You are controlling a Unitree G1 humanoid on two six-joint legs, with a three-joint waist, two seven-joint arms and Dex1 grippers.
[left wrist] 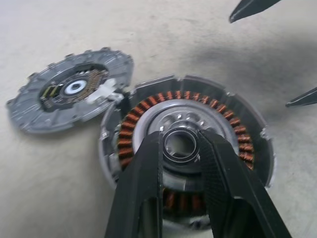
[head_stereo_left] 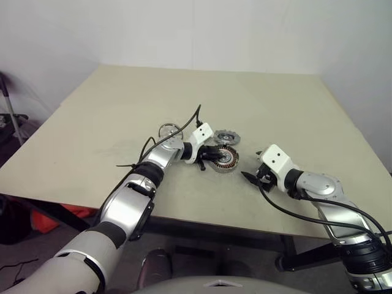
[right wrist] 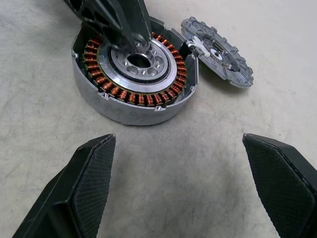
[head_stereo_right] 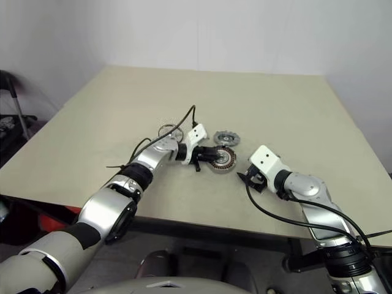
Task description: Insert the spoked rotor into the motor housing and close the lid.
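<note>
The motor housing (head_stereo_left: pixel 226 158), a silver ring with copper windings, lies on the table near the front middle. My left gripper (left wrist: pixel 181 142) reaches in from the left, its two fingers closed on either side of the housing's grey centre hub (right wrist: pixel 139 61). The lid, a dark-grey notched disc with a pale hub, lies just behind the housing, touching its rim. The shiny silver spoked rotor rests further left, partly hidden behind my left arm. My right gripper (right wrist: pixel 177 140) is open to the right of the housing, a short way off, holding nothing.
The beige table (head_stereo_left: pixel 275 98) has wide free room behind and to both sides of the parts. Its front edge runs close below both grippers. A black cable (head_stereo_left: pixel 184 122) loops over my left wrist. Dark clutter (head_stereo_left: pixel 12 122) stands on the floor past the left edge.
</note>
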